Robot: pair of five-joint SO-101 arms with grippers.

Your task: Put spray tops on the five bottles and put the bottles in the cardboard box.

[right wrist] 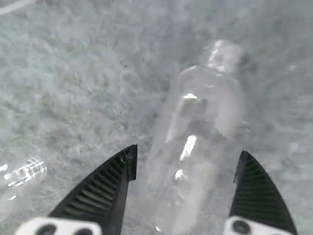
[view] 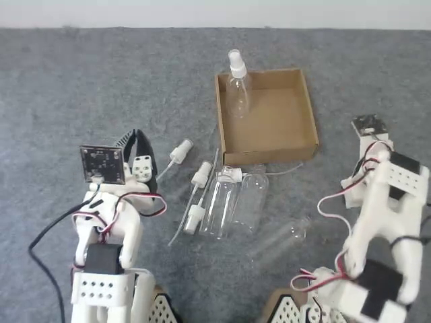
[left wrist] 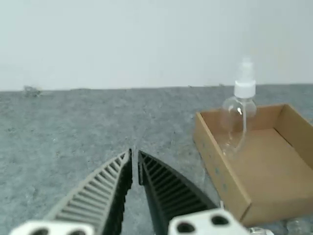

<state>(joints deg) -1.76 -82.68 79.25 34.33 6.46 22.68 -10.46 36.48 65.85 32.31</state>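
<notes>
Bottle (right wrist: 195,132) lies on the grey mat (right wrist: 73,73) between the right gripper's (right wrist: 188,151) jaws, which stand wide apart; left gripper's (left wrist: 135,152) jaws are together.

Your left arm (view: 108,229) and right arm (view: 387,202) are white printed shells around black servo blocks, with red, white and black wires looping along each. You'll see a bare dark circuit board (view: 102,163) on the left wrist. The left gripper (left wrist: 135,153) and right gripper (right wrist: 188,151) have black ribbed fingers on white mounts with round screw holes.
</notes>
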